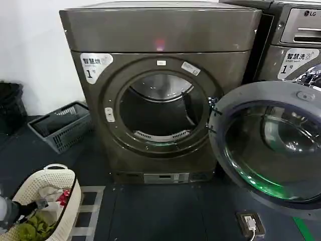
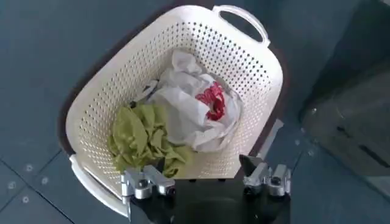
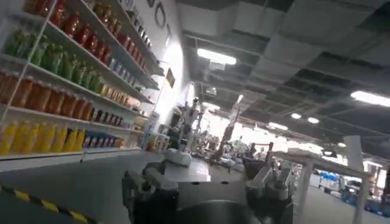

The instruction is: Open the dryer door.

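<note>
The boxy bronze-grey dryer (image 1: 160,90) stands with its round chrome-ringed dark-glass door (image 1: 271,150) swung wide open. The left gripper (image 2: 207,179) hovers open and empty directly above a white perforated laundry basket (image 2: 109,79) of clothes. The right gripper (image 3: 207,185), also open and empty, faces shelves of bottles (image 3: 67,79).

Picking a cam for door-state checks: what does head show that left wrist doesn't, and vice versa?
Head only: the dryer with the dryer door swung open to its right, drum exposed, and a grey crate by the wall. Left wrist only: the basket's second handle. Both: the left gripper above the clothes, and the white laundry basket holding green, white and red clothes.
</note>
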